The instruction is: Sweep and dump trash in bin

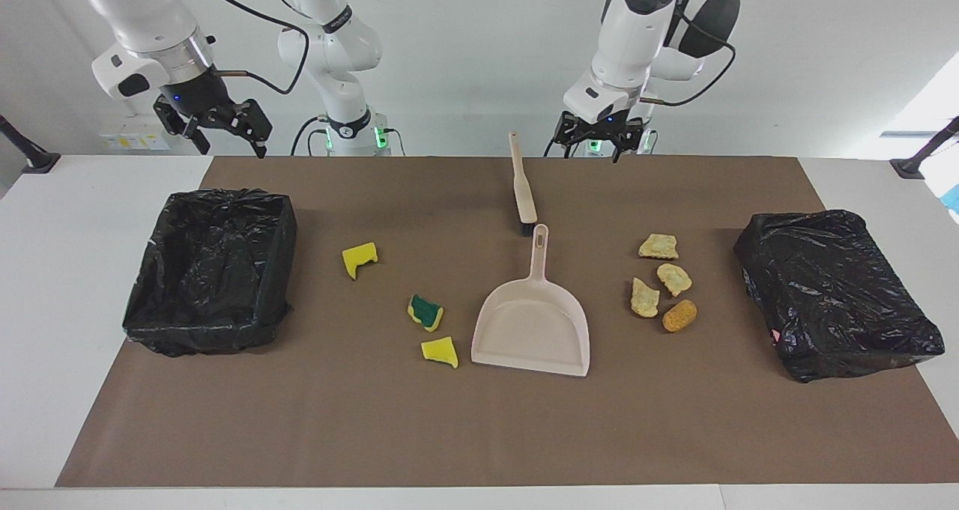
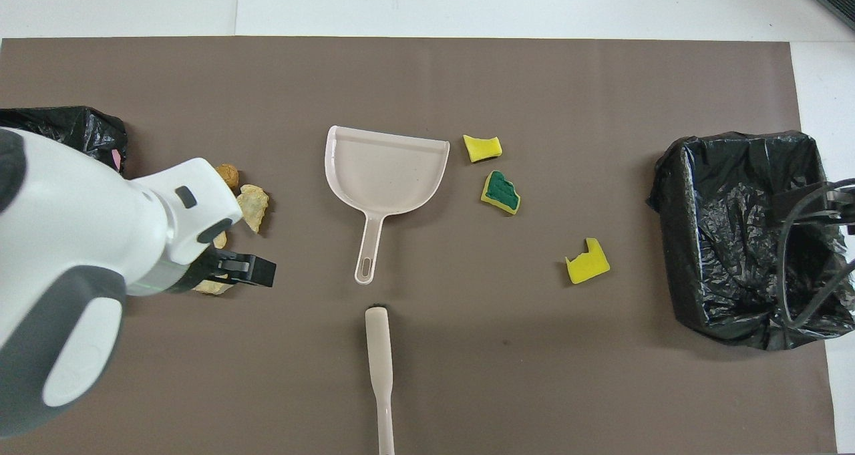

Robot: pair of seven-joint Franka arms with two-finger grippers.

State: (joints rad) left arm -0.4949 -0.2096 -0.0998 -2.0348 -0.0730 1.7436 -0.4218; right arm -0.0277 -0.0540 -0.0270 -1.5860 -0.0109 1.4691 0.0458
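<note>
Both my grippers spread, empty: left gripper (image 1: 597, 142) above mat near tan chunks; right gripper (image 1: 222, 126) waits. Trash (image 1: 427, 312) lies either side of dustpan (image 1: 533, 323). Risk: off-centre grab spins brush.

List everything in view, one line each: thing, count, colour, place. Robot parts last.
sponge pieces: three, yellow, one with a green face; on the mat between the dustpan and the open bin.
bread-like chunks: four, tan to orange; clustered between the dustpan and the closed black bag.
dustpan: one, beige; mid-mat, handle toward the robots.
hand brush: one, beige, dark bristles; nearer the robots than the dustpan.
open bin: one, black-lined; right arm's end.
closed black bag: one; left arm's end.
mat: one, brown; on the white table.
left gripper: open, raised above the mat near the bread-like chunks.
right gripper: open, raised above the table edge near the open bin.
</note>
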